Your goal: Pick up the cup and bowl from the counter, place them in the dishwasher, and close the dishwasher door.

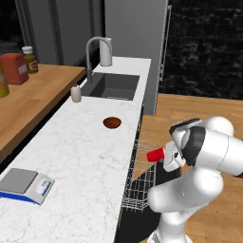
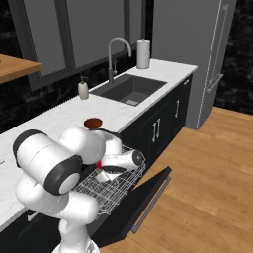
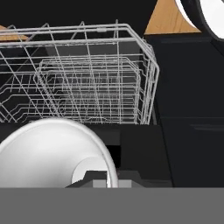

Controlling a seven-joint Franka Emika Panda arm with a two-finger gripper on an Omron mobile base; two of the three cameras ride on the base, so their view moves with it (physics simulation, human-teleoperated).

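Arm (image 1: 204,161): glossy white shell, fat rounded links that look like smooth capsules. Joints are dark grey/black bands between the white segments, one broad black ring at the elbow (image 2: 62,178). Wrist section is a shorter white cylinder ending in a dark round cap (image 2: 138,158). No cables, screws or markings visible. Base column white, rounded.

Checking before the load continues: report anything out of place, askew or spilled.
Nothing is spilled or damaged. The cup lies on its side in the end effector, held over the pulled-out wire rack, which fits loading. The bowl sits upright on the counter. The dishwasher door hangs open.
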